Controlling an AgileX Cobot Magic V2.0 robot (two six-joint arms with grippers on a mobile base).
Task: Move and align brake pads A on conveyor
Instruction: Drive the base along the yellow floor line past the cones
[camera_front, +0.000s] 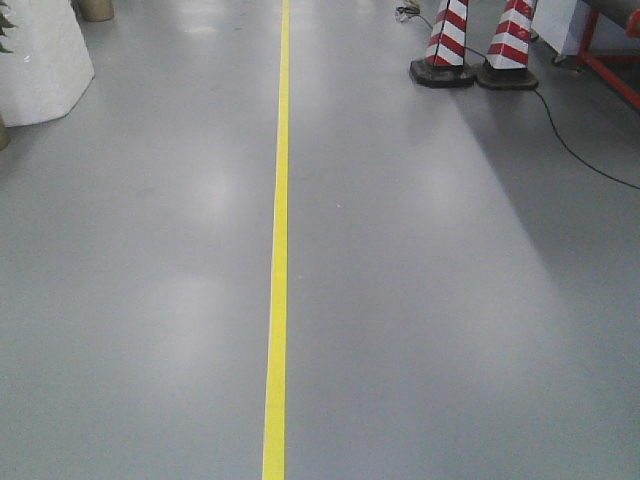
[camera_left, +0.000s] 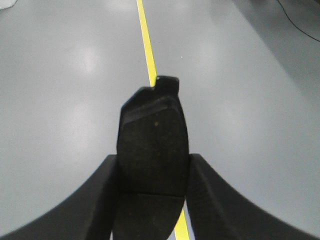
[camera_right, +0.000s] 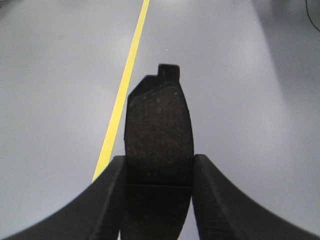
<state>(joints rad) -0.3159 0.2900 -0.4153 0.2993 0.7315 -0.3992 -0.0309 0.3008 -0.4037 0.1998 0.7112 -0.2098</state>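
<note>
1. Between my left fingers (camera_left: 200, 200) sits one brake pad (camera_left: 152, 145), clamped by its long sides, so my left gripper (camera_left: 152, 197) is closed on it. The pad stands lengthwise, pointing toward 12 o'clock, its dark grainy friction face turned to the wrist camera and a groove crossing it low down, near my fingertips. A small black tab of the backing plate sticks out at its far end, at about 1 o'clock.

2. My right gripper (camera_right: 157, 192) likewise grips a second brake pad (camera_right: 159, 132), its fingers (camera_right: 212, 200) pressed against both long edges. This pad also points to 12 o'clock, speckled face to the camera, groove just below the fingertips, backing-plate tab at the top.

3. Beyond both pads there is only smooth grey floor (camera_front: 450, 300), well below and apart from them. A yellow line (camera_front: 277, 250) painted on it runs toward 12 o'clock; from the left wrist it passes behind the pad, from the right wrist it lies at 10 o'clock of the pad.

4. From the front view, two red-and-white striped cones (camera_front: 475, 45) stand on black bases at 1 o'clock, a black cable (camera_front: 570, 140) trailing past them, and a white bulky object (camera_front: 40, 50) sits at 11 o'clock. The conveyor shows in none of my views.
</note>
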